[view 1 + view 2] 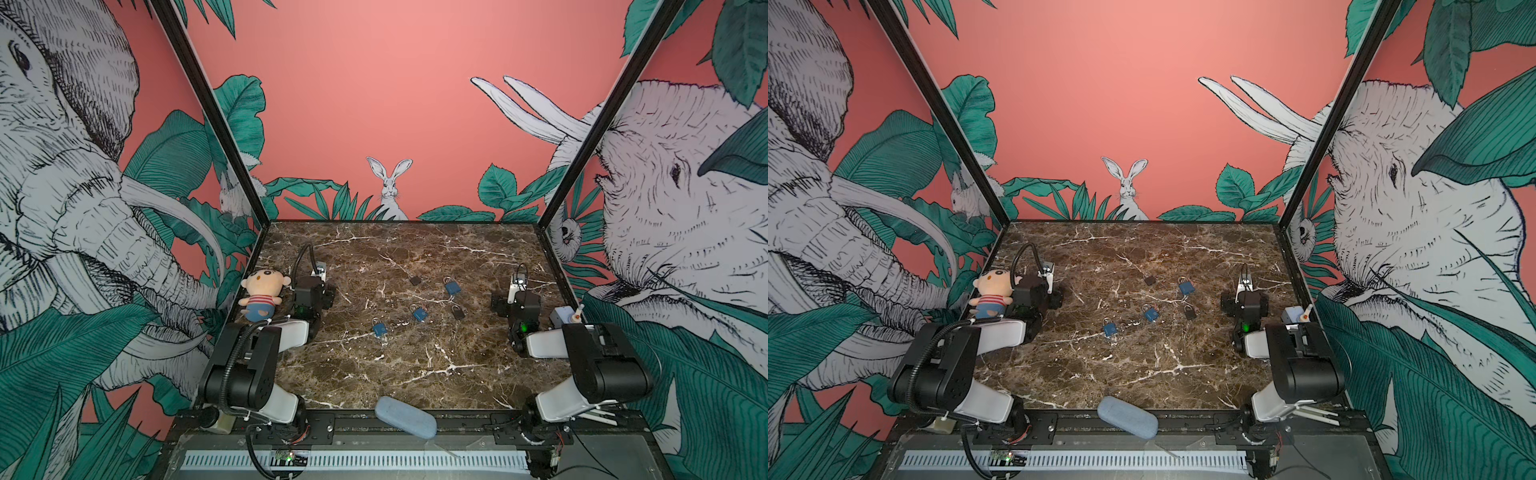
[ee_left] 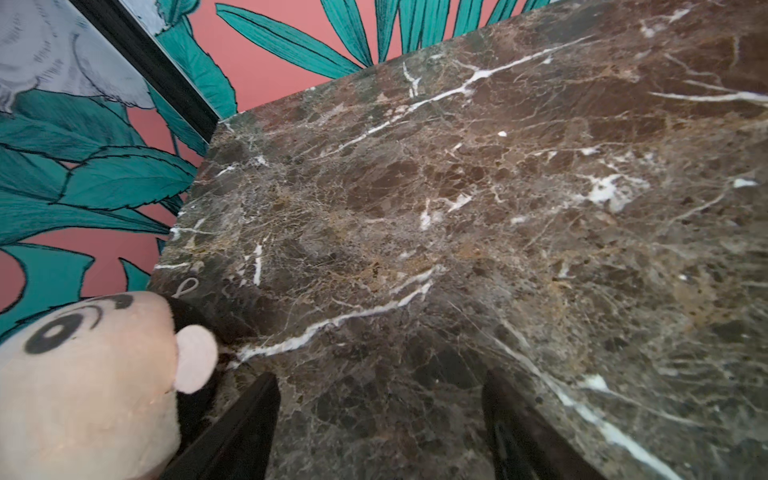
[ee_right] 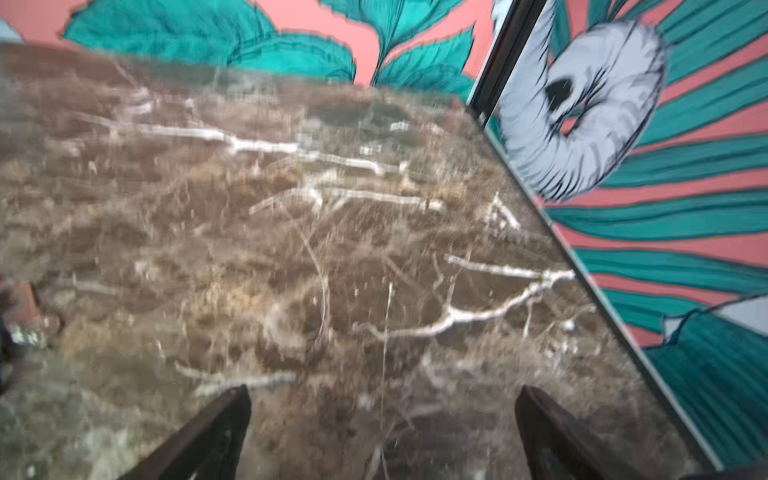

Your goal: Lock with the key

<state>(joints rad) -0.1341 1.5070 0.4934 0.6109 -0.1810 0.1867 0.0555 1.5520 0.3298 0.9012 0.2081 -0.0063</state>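
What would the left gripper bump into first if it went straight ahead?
Probably just the table: the open left gripper seems to tilt down at it. The doll sits off to one side, not in its way.

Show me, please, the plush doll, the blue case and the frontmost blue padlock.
plush doll [image 1: 262, 300]: a top view, striped shirt.
blue case [image 1: 405, 416]: a top view, middle.
frontmost blue padlock [image 1: 379, 330]: a top view, body.
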